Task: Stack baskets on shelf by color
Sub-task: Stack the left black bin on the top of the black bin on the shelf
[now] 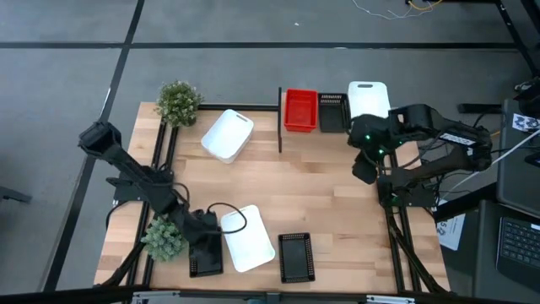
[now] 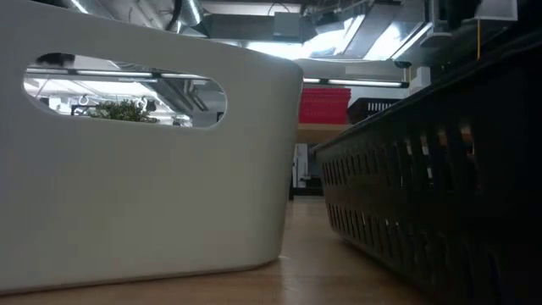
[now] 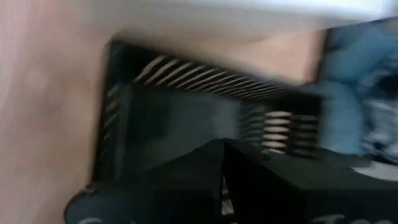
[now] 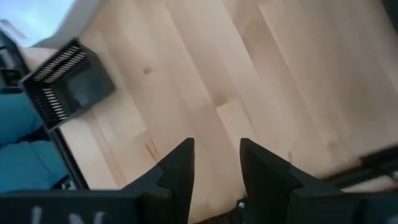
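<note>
At table's front-left corner, we've the left gripper (image 1: 202, 241) over a black mesh basket (image 1: 205, 256), jaws shut. Right gripper (image 4: 216, 163) hovers empty, jaws apart, nr shelf (image 1: 279, 120). Next, probably: carry basket to black stack (image 1: 332, 111).

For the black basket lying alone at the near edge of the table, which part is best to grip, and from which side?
Grip one long mesh wall of the black basket, coming straight down from above. It lies upright with its mouth open, and both long sides look clear of the white basket, so probably one finger fits inside, one outside.
</note>
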